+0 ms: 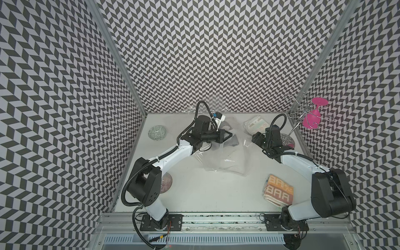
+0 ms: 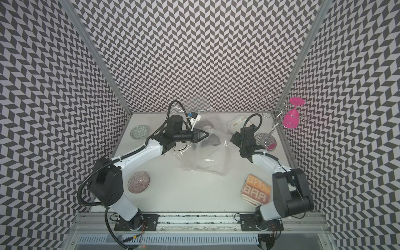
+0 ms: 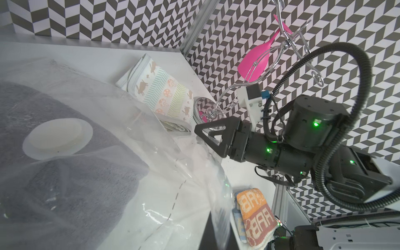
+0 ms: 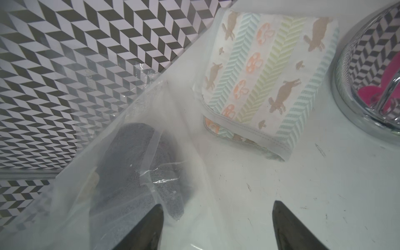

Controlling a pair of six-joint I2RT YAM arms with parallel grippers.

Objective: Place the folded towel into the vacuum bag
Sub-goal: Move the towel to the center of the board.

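near right an orange lettered terry towel (image 1: 278,192) lies out, but the grey plush folded towel (image 4: 138,164) looks already inside the crinkly clear vacuum bag (image 1: 227,160) at far centre, left gripper (image 1: 231,136) clenched on its film, right gripper (image 4: 217,204) released beside it.

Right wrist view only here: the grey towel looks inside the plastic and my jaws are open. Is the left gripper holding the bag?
Observer: It seems so. In both top views the left gripper is shut, with the vacuum bag plastic gathered at its tips.
Operator: Any towel besides the patterned towel ahead of me?
Observer: Yes, an orange lettered towel lies outside the bag, beside the right arm, toward the front.
Operator: Anything on the left arm's side?
Observer: Two bowls: a green patterned bowl farther back and a brown ribbed bowl beside the left arm.
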